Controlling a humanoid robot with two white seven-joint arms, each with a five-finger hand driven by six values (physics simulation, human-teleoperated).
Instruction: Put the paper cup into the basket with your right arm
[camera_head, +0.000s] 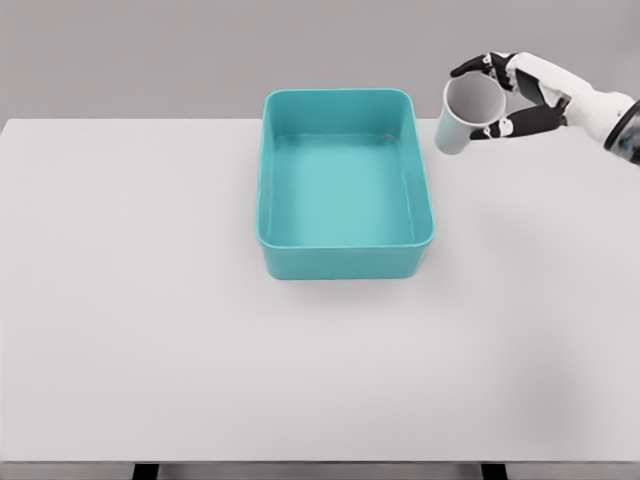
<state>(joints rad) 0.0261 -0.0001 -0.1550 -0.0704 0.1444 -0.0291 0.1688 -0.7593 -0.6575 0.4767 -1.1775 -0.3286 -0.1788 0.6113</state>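
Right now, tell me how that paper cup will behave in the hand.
The paper cup looks thin-walled and empty, so probably light and easily crushed. The right hand holds it tilted above the table; released, its round shape would likely roll rather than land upright.

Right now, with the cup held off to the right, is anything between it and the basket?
Nothing visible. The right hand holds the paper cup lifted and tilted just beyond the teal basket's far right corner. Only that wall separates them, and the basket looks empty inside.
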